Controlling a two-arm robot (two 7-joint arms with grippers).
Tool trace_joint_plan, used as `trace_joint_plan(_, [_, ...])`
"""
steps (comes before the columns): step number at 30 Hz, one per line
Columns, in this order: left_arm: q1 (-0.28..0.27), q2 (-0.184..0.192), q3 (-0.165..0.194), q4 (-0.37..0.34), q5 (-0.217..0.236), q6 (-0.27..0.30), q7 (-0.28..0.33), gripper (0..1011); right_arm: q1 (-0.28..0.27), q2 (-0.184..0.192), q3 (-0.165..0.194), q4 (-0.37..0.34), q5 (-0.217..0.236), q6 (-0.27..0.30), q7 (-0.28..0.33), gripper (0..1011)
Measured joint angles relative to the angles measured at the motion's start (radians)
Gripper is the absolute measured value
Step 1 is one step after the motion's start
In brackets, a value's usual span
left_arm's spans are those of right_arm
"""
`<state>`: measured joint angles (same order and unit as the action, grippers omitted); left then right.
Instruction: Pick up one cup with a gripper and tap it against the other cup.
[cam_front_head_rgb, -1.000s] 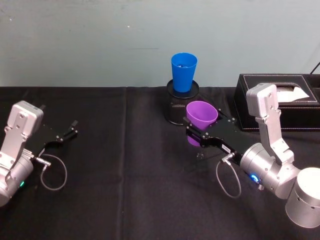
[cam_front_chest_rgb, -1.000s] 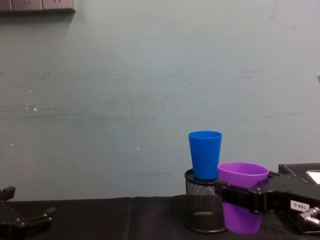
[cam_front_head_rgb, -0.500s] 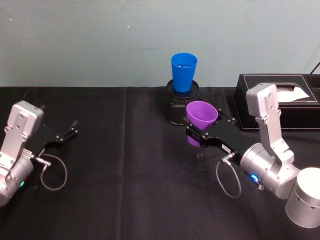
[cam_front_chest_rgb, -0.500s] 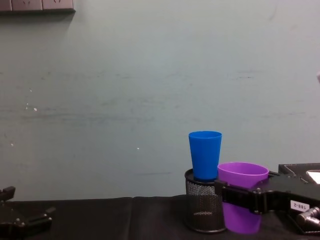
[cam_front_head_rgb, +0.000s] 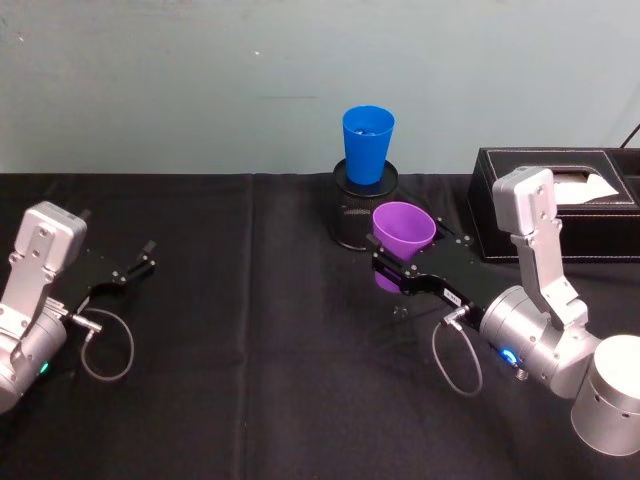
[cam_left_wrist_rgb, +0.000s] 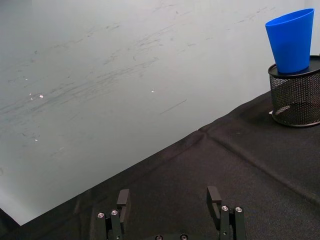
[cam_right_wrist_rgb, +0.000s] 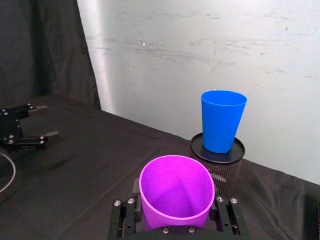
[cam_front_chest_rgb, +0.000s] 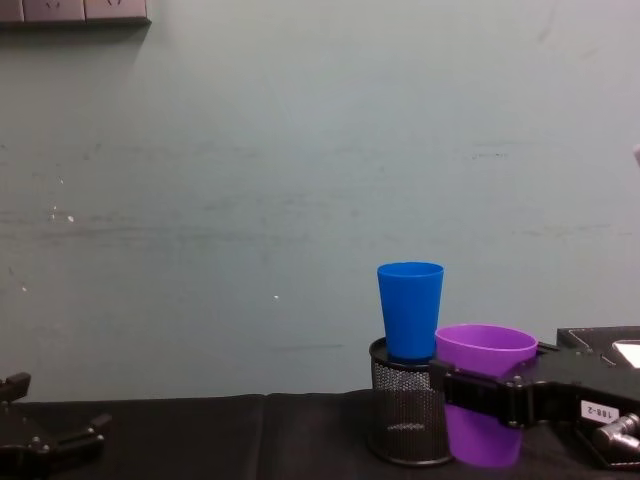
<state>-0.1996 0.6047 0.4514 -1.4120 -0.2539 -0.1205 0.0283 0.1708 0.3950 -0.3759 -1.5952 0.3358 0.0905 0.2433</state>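
Grasp done: your right end effector (cam_front_head_rgb: 405, 260) pinches the tapered purple plastic tumbler (cam_front_head_rgb: 403, 228) at frame centre. Tapping the bright blue plastic tumbler (cam_front_head_rgb: 367, 143) just above is not yet done. Your left end effector (cam_front_head_rgb: 140, 260) sits spread at the left edge.

We see pen holder (cam_front_head_rgb: 350, 222) at rear of table (cam_front_head_rgb: 250, 340), right of centre. Upright on its top: other cup (cam_front_head_rgb: 367, 143). Just before pen holder and slightly right: one cup (cam_front_head_rgb: 403, 228), upright, rim lower than that of other cup, clasped between fingers of our right end effector (cam_front_head_rgb: 405, 252). Tissue box (cam_front_head_rgb: 560, 205) right of both cups, at rear. Far left, well apart from cups: our left end effector (cam_front_head_rgb: 143, 257), fingers spread.
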Motion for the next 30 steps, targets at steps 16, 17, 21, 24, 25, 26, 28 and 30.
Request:
trace_joint_plan(16, [0.0,0.0,0.0,0.0,0.0,0.0,0.0,1000,0.0,0.0,0.0,0.0,0.0,0.0,0.0,723])
trace_joint_plan(17, [0.0,0.0,0.0,0.0,0.0,0.0,0.0,1000,0.0,0.0,0.0,0.0,0.0,0.0,0.0,723])
trace_joint_plan(21, [0.0,0.0,0.0,0.0,0.0,0.0,0.0,1000,0.0,0.0,0.0,0.0,0.0,0.0,0.0,723])
trace_joint_plan(24, [0.0,0.0,0.0,0.0,0.0,0.0,0.0,1000,0.0,0.0,0.0,0.0,0.0,0.0,0.0,723])
trace_joint_plan(25, [0.0,0.0,0.0,0.0,0.0,0.0,0.0,1000,0.0,0.0,0.0,0.0,0.0,0.0,0.0,723])
trace_joint_plan(26, [0.0,0.0,0.0,0.0,0.0,0.0,0.0,1000,0.0,0.0,0.0,0.0,0.0,0.0,0.0,723])
trace_joint_plan(28, [0.0,0.0,0.0,0.0,0.0,0.0,0.0,1000,0.0,0.0,0.0,0.0,0.0,0.0,0.0,723])
trace_joint_plan(30, [0.0,0.0,0.0,0.0,0.0,0.0,0.0,1000,0.0,0.0,0.0,0.0,0.0,0.0,0.0,723])
